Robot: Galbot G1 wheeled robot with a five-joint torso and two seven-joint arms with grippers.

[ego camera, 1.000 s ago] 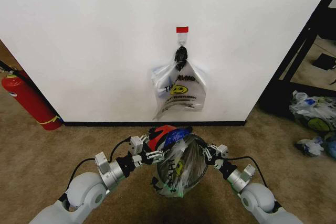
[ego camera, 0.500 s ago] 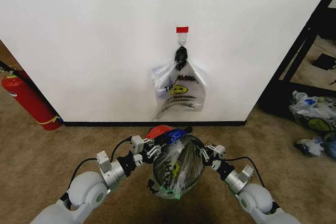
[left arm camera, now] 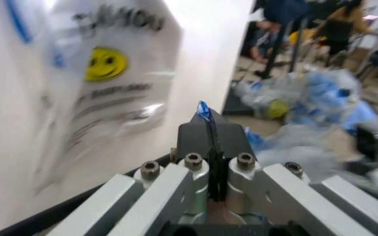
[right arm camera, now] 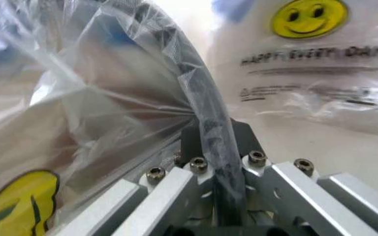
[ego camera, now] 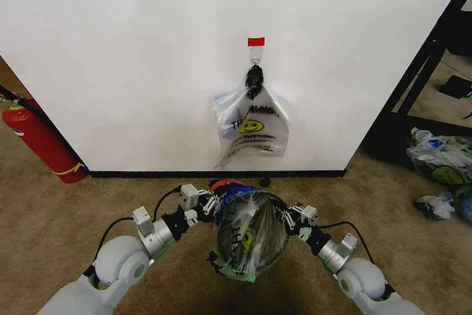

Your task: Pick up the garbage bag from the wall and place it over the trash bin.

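Garbage bag [ego camera: 247, 237] over trash bin [ego camera: 274, 208], apparently pinched between left gripper [ego camera: 212, 204] and right gripper [ego camera: 287, 217].

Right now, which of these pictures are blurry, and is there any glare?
Left wrist view: the hanging bags and the room behind are smeared. Right wrist view: the garbage bag glints up close. Head view: sharp, evenly lit white wall.

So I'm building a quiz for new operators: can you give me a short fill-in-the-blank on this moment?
1. The garbage bag is stretched over the mouth of the ____.
2. The left gripper and right gripper each pinch one ____ of the bag.
3. The bunch of bags hangs from a hook on the ____.
4. A red ____ leans by the wall, to the robot's left.

Missing words: trash bin; side; wall; fire extinguisher
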